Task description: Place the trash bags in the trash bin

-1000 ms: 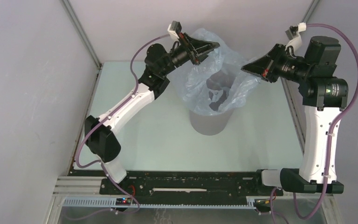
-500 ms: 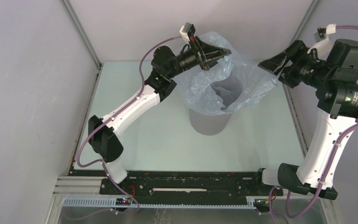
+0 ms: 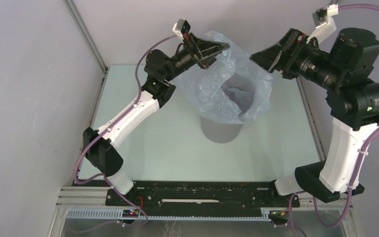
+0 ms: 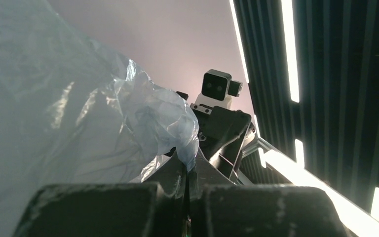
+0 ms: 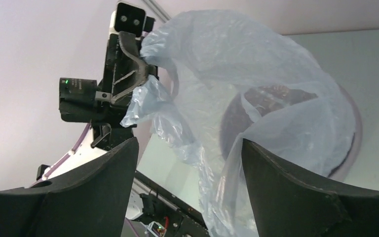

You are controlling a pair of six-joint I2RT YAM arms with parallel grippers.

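The pale blue trash bag (image 3: 212,91) billows over the grey trash bin (image 3: 220,132) in mid table, its lower part sunk into the bin's mouth. My left gripper (image 3: 222,48) is shut on the bag's upper back edge and holds it up; in the left wrist view the film (image 4: 79,113) bunches out of the closed jaws of the left gripper (image 4: 187,170). My right gripper (image 3: 259,60) hovers open just right of the bag's top. In the right wrist view nothing is between its fingers (image 5: 94,192), and past them are the bag (image 5: 256,64) and the bin's dark inside (image 5: 276,96).
Grey walls and metal frame posts (image 3: 86,34) close in the pale green table (image 3: 143,143) on the left, back and right. A black rail (image 3: 197,195) with the arm bases runs along the near edge.
My right gripper has opened and let go of the bag's right edge, pulled away to the right, then come back higher. The left gripper swung right and back, still holding the bag.
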